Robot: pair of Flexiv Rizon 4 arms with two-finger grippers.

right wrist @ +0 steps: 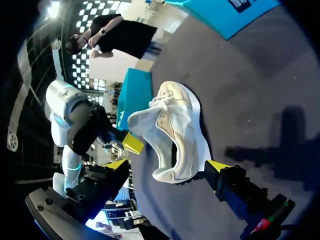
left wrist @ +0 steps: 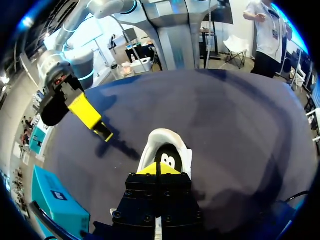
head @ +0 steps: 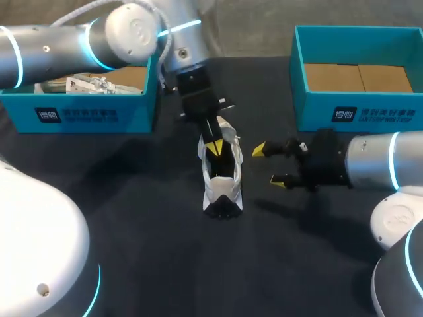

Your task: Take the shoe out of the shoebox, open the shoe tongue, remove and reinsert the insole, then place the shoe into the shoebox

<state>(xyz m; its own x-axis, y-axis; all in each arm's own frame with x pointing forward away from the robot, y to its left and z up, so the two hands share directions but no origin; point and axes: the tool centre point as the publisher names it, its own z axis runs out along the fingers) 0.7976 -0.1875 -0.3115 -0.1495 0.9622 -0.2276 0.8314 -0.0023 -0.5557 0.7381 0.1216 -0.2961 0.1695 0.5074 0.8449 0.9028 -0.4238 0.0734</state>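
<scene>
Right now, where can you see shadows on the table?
Head view: a faint shadow darkens the table beside the right gripper. Left wrist view: that gripper throws a sharp shadow toward the white shoe. Right wrist view: a big dark shadow lies past the shoe.

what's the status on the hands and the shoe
Left hand shut, tips at the shoe opening. Right hand open beside the shoe, clear of it. Shoe upright on the table. Nothing in the way.
</scene>
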